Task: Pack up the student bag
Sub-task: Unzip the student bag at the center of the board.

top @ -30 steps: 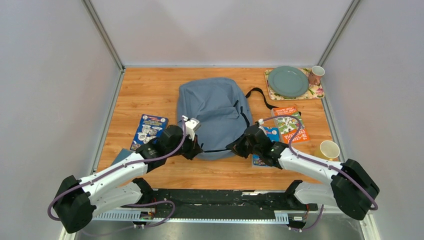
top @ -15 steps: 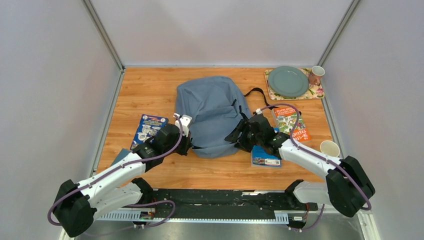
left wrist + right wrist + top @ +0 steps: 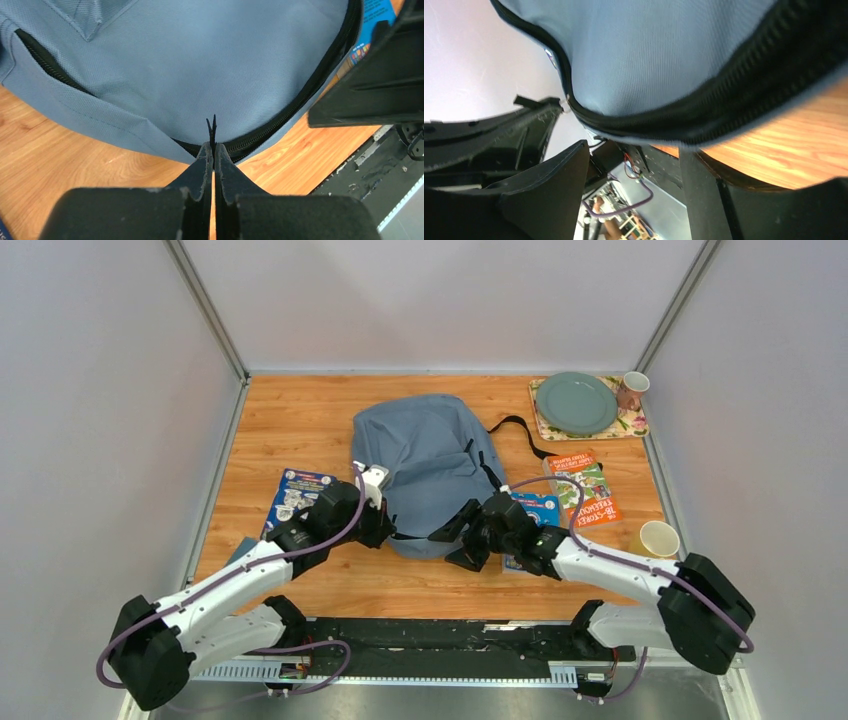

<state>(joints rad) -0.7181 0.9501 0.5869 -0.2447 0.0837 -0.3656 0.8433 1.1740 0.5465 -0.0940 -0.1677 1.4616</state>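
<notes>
The student bag point(image 3: 425, 465) lies flat in the middle of the table, a grey-blue backpack with a dark zip running round its near edge point(image 3: 300, 95). My left gripper point(image 3: 213, 147) is shut on the thin black zip pull point(image 3: 212, 131) at that near edge; from above the left gripper point(image 3: 388, 532) sits at the bag's near left corner. My right gripper point(image 3: 452, 545) stands open at the bag's near right edge. In the right wrist view its fingers point(image 3: 554, 185) are spread under the zipped edge point(image 3: 704, 120) with nothing between them.
A blue book point(image 3: 298, 498) lies left of the bag. A blue booklet point(image 3: 535, 508) and an orange-green book point(image 3: 585, 485) lie to its right. A green plate point(image 3: 575, 402) on a mat and a cup point(image 3: 632, 390) stand at the back right; a yellow cup point(image 3: 658, 538) stands near the right wall.
My right gripper has opened and swung from the bag's right side to its near edge. The bag shifted slightly back and left. The left gripper stayed shut on the zip pull.
</notes>
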